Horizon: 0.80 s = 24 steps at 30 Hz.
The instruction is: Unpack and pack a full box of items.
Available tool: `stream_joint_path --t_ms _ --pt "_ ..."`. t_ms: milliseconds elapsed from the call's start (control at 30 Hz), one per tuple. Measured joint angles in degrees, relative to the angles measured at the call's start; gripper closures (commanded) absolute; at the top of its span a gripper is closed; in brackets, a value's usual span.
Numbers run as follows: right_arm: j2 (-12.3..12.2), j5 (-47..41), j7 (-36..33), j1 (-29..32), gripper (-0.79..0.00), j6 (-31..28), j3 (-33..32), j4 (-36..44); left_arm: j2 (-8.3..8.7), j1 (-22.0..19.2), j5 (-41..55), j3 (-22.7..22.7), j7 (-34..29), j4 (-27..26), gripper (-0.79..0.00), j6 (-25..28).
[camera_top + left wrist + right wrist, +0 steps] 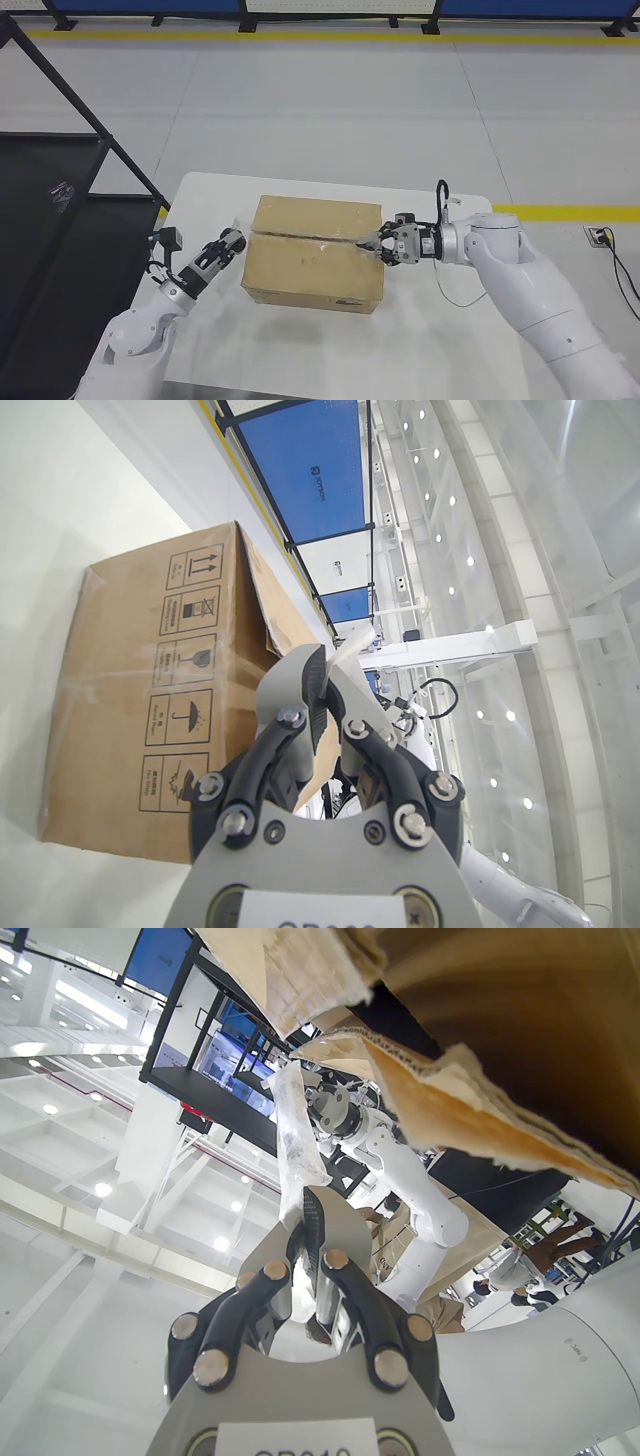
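Bright, even light falls from rows of round ceiling lamps (pixel 470 561), which glare white beyond the left gripper (pixel 324 680) and beside the right gripper (pixel 304 1215). The clear plastic strip (pixel 295 1128) pinched there glints. The inside of the box (pixel 525 1003) past it lies in deep shadow. Straight lines bow at both wrist views' edges

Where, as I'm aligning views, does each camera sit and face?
Top view: above the arms, looking down at the box on the table; both arms show.
Left wrist view: on the left wrist, facing the box's printed end past its own jaws, shut on a clear strip.
Right wrist view: on the right wrist, facing under a box flap toward the left arm; own jaws shut on a clear strip.
Shared: all show the box.
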<state>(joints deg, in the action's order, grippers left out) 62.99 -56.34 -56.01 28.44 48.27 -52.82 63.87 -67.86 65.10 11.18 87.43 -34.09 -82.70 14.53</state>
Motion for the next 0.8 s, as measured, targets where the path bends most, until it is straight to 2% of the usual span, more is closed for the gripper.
stream_joint_path --t_ms 267,367,400,433,800 --pt "-1.2 -1.7 1.1 -1.3 0.000 1.1 2.2 -1.0 0.10 -0.6 -1.5 -0.9 0.9 0.6 0.000 -1.7" --pt "-1.3 -2.1 1.3 -1.8 0.000 1.3 2.9 -1.8 0.11 -0.8 -1.4 -1.1 1.0 1.0 -0.083 -1.8" --pt "-1.2 -2.2 1.4 -2.0 0.000 1.4 3.1 -2.3 0.13 -0.8 -1.4 -1.2 1.0 1.1 -0.175 -1.9" --pt "-1.2 -2.3 1.5 -2.2 0.000 1.5 3.3 -2.6 0.15 -0.8 -1.4 -1.2 1.0 1.1 -0.222 -1.9" --pt "0.4 -3.0 2.2 -4.9 0.000 2.1 5.7 -6.8 0.37 -0.1 0.0 -0.7 1.1 1.6 -0.234 -1.0"
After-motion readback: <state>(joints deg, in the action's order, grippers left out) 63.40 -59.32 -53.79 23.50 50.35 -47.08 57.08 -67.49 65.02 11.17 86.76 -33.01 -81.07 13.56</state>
